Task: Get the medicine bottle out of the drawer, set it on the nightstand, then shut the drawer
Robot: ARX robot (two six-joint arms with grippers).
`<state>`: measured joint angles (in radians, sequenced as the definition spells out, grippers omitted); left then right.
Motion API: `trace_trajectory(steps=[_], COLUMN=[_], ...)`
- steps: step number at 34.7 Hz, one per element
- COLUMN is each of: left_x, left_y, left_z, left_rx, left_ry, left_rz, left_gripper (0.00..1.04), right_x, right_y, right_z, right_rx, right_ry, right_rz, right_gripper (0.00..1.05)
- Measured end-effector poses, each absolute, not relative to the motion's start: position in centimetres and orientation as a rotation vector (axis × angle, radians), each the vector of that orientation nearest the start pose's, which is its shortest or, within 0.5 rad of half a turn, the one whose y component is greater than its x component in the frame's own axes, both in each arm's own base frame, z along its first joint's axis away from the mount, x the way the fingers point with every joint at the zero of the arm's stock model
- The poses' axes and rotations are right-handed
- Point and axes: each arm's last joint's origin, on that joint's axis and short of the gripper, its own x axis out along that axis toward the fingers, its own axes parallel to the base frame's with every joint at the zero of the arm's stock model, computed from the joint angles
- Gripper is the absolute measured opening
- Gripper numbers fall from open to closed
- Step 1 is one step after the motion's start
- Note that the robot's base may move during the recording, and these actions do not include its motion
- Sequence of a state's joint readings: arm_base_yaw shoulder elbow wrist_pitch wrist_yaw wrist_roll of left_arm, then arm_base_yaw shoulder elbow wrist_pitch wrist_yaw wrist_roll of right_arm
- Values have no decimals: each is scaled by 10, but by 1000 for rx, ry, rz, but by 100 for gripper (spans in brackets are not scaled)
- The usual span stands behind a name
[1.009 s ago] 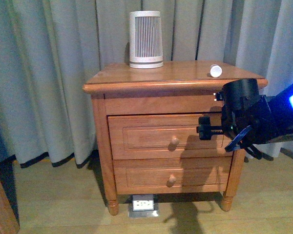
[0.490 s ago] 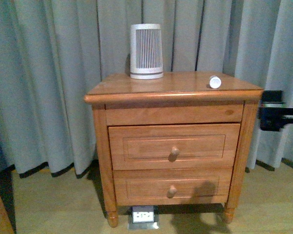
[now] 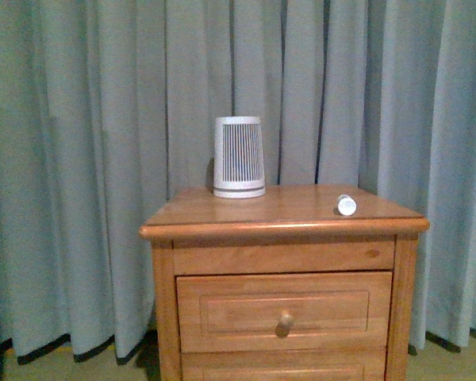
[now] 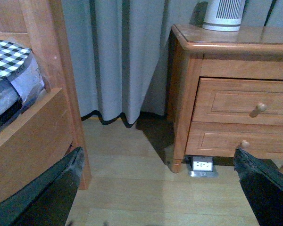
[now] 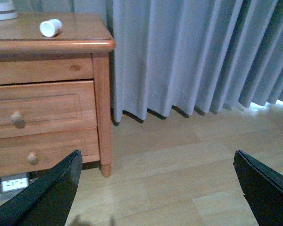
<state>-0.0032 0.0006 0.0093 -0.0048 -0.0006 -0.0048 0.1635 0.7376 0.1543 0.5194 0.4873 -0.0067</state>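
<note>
The small white medicine bottle (image 3: 347, 205) (image 5: 50, 27) lies on its side near the right front corner of the nightstand (image 3: 278, 222) top. The upper drawer (image 3: 284, 309) (image 4: 243, 100) (image 5: 37, 109) is pushed in flush, knob facing out. Neither arm shows in the front view. My left gripper (image 4: 160, 188) is open over bare floor, well left of the nightstand (image 4: 188, 47). My right gripper (image 5: 155, 188) is open over the floor to the nightstand's right, nothing between its fingers.
A tall ribbed white-grey device (image 3: 239, 156) stands at the back of the top. Grey curtains (image 3: 79, 159) hang behind. A wooden bed frame (image 4: 42, 117) with checked bedding is left of the left arm. A floor outlet (image 4: 202, 165) sits under the lower drawer (image 4: 240, 141).
The right arm has left the front view. The view has risen, so the nightstand now sits lower in frame. Bottle and drawers are unchanged.
</note>
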Motion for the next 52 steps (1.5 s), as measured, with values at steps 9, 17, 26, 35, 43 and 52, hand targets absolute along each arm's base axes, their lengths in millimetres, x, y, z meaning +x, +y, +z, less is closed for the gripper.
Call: trace_trajectory(steps=[9,17,26,35,43,52], left_x=[97,97,97,97,97,97], left_y=[0,0,0,0,0,0], left_z=[166,166,166,166,166,166], left_rx=[-5,-5,-5,-5,-5,-5], left_ry=[-4,-4,-4,-4,-4,-4], left_rz=[-3,-3,-3,-3,-3,-2], left_gripper=[98,98,98,98,98,98], right_x=[146,133,123,116,111,102], right_y=[3,0,0,0,0,0], right_z=[189,180,169,171,170,166], right_rx=[0,0,0,0,0,0], right_ry=[4,4,-2,-12,-12,20], right_rz=[-7,1,2,1,1,1], right_gripper=[72,27,3,3,3,3])
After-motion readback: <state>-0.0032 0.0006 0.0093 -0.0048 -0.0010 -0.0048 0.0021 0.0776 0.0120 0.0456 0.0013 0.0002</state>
